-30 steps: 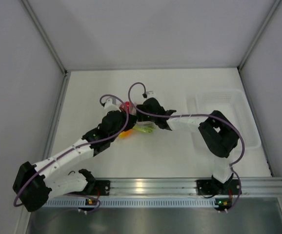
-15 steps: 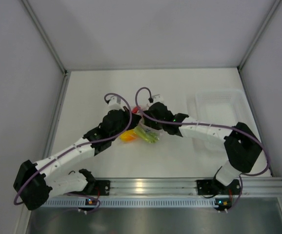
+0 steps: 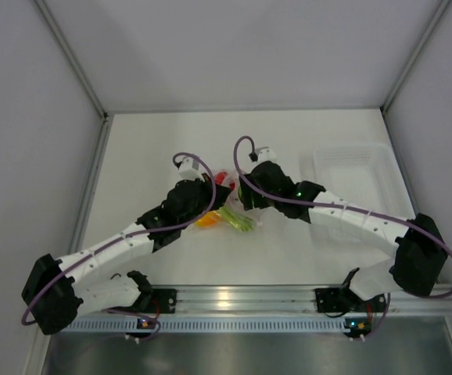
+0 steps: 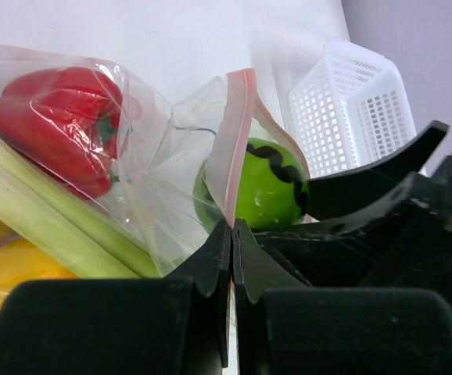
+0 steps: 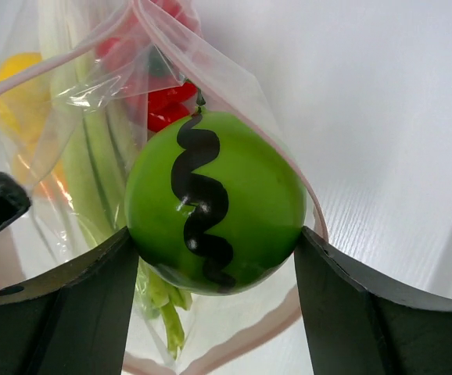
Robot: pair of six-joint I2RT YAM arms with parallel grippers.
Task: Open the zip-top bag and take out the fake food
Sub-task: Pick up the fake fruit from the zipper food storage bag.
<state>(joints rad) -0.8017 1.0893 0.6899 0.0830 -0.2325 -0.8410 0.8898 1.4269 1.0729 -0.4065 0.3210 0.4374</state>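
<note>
Ball (image 5: 214, 199) in right tool (image 5: 214, 238), bag (image 4: 152, 199) in left tool (image 4: 231, 228)

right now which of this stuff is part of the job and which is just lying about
Job: zip-top bag, pinched by left gripper; green ball, held by right gripper; red pepper, leek stalk, yellow piece, inside the bag.
Lying about: white tray, at the table's right.
</note>
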